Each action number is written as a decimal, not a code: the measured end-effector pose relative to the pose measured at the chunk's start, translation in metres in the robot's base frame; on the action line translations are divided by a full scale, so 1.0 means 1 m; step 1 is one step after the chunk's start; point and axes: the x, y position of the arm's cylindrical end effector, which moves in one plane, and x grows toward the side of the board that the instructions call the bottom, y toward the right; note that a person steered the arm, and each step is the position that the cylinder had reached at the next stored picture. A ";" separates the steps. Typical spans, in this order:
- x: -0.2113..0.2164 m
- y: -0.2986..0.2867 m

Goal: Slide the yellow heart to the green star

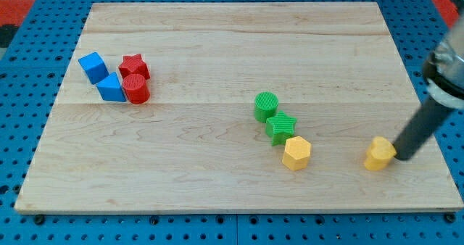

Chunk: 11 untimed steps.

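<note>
my tip (398, 158): end effector is just a bare rod, nothing to open or close — its lower end sits right against the yellow heart's right side, touching or a hair off, hard to say which.

yellow heart (379, 154): near the surface's lower right, well apart from the green star and off to the star's right, a bit lower in the view.

heart's heading: too small and blobby to call — can't really make out where the point of the heart aims. Looks roughly as wide as tall from here.

green star (280, 127): the landmark. Green cylinder (266, 106) touching it up-left, yellow hexagon (296, 153) touching it down-right.

step in hand: I'd say the push is set up or just starting, tip behind the heart on the far side from the star.

next move: shove left and slightly up toward the star. Catch is the yellow hexagon sits pretty much on that line, so I'd guess the heart needs to come in above it or it'll bump the hexagon first.

far left of the star: blue blocks (101, 76), red star (134, 66) and red cylinder (135, 89) — out of the way.

surface (217, 42): wooden board.
</note>
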 end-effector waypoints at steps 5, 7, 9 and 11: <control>0.022 0.084; 0.021 -0.015; -0.035 -0.063; -0.023 -0.038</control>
